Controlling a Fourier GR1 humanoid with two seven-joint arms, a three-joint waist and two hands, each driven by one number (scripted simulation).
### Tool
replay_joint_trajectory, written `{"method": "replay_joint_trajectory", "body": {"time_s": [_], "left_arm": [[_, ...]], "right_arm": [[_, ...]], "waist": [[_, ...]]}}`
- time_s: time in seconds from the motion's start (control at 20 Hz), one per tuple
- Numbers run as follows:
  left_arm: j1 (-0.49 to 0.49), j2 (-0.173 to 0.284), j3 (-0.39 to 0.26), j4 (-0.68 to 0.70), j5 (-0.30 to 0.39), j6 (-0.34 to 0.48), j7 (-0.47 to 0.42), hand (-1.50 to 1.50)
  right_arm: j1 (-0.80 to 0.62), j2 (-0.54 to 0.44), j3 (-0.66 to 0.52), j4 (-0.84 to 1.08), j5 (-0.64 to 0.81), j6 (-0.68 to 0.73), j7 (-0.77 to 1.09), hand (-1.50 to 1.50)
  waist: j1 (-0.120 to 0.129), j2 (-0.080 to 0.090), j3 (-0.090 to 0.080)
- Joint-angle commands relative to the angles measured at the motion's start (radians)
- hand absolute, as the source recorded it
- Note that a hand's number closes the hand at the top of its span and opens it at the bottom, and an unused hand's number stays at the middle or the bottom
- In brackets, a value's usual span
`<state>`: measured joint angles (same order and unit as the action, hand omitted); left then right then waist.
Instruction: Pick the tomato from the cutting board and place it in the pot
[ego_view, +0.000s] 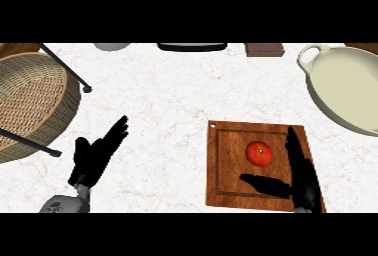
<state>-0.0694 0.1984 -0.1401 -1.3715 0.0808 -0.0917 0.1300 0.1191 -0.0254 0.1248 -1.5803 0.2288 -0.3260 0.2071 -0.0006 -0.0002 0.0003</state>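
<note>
- My right hand (295, 182) is hovering spread over the cutting board (229, 187), thumb and fingers flanking the tomato (259, 153).
- The pot (347, 85) is sitting far right.
- My left hand (96, 155) is resting open on the worktop (170, 100).

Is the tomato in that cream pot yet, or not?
Not yet. The tomato lies on the cutting board, beside the open right hand; the pot looks empty.

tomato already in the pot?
No. The tomato sits on the cutting board, between the thumb and fingers of the open right hand, and the pot holds nothing visible.
</note>
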Motion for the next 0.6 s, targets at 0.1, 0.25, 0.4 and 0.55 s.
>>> {"method": "replay_joint_trajectory", "body": {"time_s": [0.1, 0.25, 0.4, 0.55], "left_arm": [[0.019, -0.025, -0.005, -0.009, -0.045, -0.005, -0.021, 0.0], [0.009, -0.037, 0.008, -0.035, -0.027, -0.003, 0.014, 0.0], [-0.002, -0.044, 0.011, -0.044, -0.048, -0.009, 0.041, 0.0], [0.011, -0.03, 0.019, -0.042, -0.051, -0.018, 0.02, 0.0]], "right_arm": [[0.007, 0.025, 0.018, 0.144, -0.137, -0.056, -0.176, -1.5], [-0.087, 0.025, -0.072, 0.335, -0.243, 0.007, -0.316, -1.5], [-0.157, 0.025, -0.032, 0.419, -0.252, -0.039, -0.316, -1.5], [-0.102, -0.024, -0.011, 0.385, -0.102, 0.001, -0.336, 1.5]], "waist": [[0.001, 0.0, 0.0], [0.005, 0.001, 0.001], [0.005, 0.001, 0.0], [0.007, 0.001, 0.0]]}}
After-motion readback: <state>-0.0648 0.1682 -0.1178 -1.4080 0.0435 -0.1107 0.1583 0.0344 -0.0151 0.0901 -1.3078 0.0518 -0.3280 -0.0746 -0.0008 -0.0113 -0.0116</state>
